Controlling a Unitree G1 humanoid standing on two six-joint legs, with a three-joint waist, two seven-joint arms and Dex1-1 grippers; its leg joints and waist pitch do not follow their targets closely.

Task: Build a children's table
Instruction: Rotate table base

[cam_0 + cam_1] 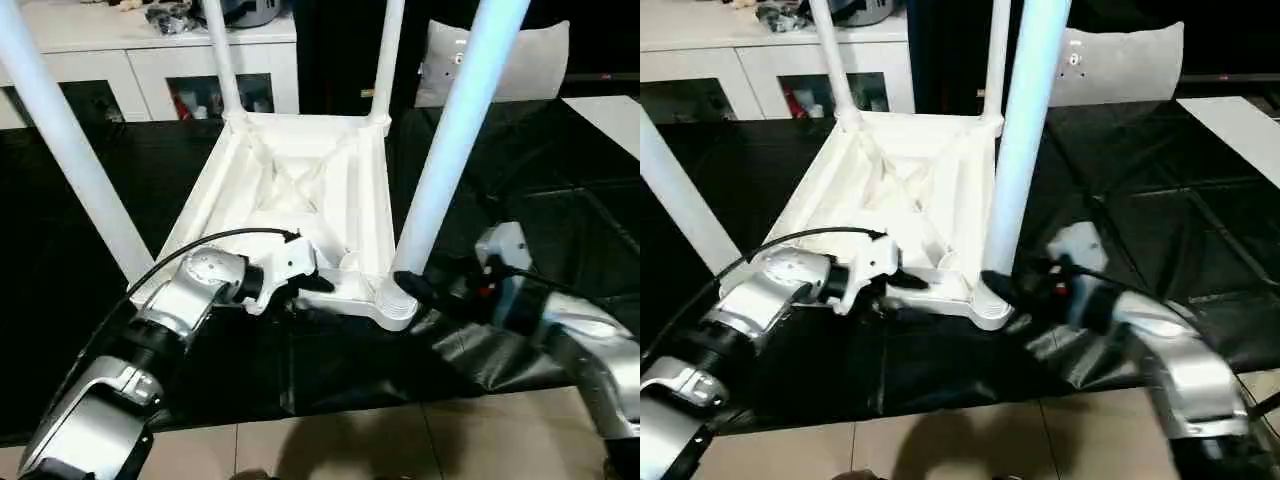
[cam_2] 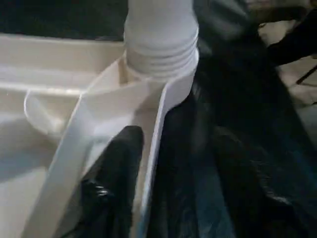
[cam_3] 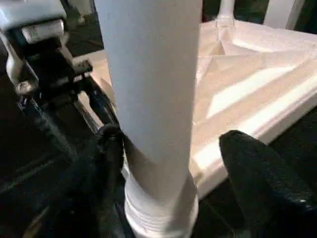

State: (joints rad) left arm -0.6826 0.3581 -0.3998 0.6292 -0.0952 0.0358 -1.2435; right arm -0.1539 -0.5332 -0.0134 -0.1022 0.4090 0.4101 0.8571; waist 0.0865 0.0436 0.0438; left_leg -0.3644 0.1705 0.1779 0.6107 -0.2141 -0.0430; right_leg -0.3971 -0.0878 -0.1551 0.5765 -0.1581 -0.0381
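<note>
Black sheeting (image 1: 560, 180) covers the work surface in front of you, with a white cabinet (image 1: 150, 60) with glass doors behind it and tiled floor (image 1: 400, 440) at the near edge. Your table (image 1: 300, 190) lies upside down on the sheeting, ribbed underside up, all four legs standing in the corner sockets. Near right leg (image 1: 455, 140) rises tall and close to the camera, near left leg (image 1: 60, 140) slants up at the left, and the two far legs stand at the back corners. Your left gripper (image 1: 305, 282) sits on the near rim of the tabletop, just left of the near right socket; one black finger (image 2: 116, 183) lies inside the rim wall, fingers partly spread, not clamped on anything you can confirm. Your right gripper (image 3: 171, 168) is at the base of the near right leg, fingers partly open on either side of it; left finger (image 3: 106, 148) looks to be touching, right finger (image 3: 257, 168) stands clear.
</note>
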